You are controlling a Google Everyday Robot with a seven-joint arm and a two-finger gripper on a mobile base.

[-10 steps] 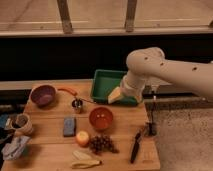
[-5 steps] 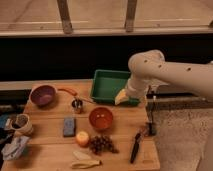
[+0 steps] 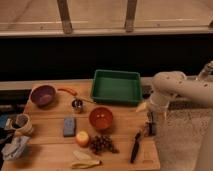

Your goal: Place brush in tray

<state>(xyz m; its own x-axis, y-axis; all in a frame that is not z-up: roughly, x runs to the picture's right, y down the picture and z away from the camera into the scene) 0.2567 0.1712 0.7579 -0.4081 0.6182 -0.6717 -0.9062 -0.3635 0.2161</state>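
On the right edge of the table (image 3: 122,128): end effector (image 3: 151,128), pointing down, just beside the brush's far end; it is open. Brush (image 3: 135,147): black, lying flat at front right, well apart from the tray (image 3: 116,98). Tray: green, rear centre, behind the orange bowl (image 3: 101,118).

A single white robot arm (image 3: 192,91) enters from the right side of the view. Its thick upper segment runs roughly level toward the left and ends in a large rounded elbow (image 3: 167,81). From there the arm bends sharply down into a shorter, pale wrist section (image 3: 149,106). The dark gripper (image 3: 151,128) hangs directly below that wrist, pointing straight down, low in the right part of the view. The elbow sits above the gripper and slightly to its right.
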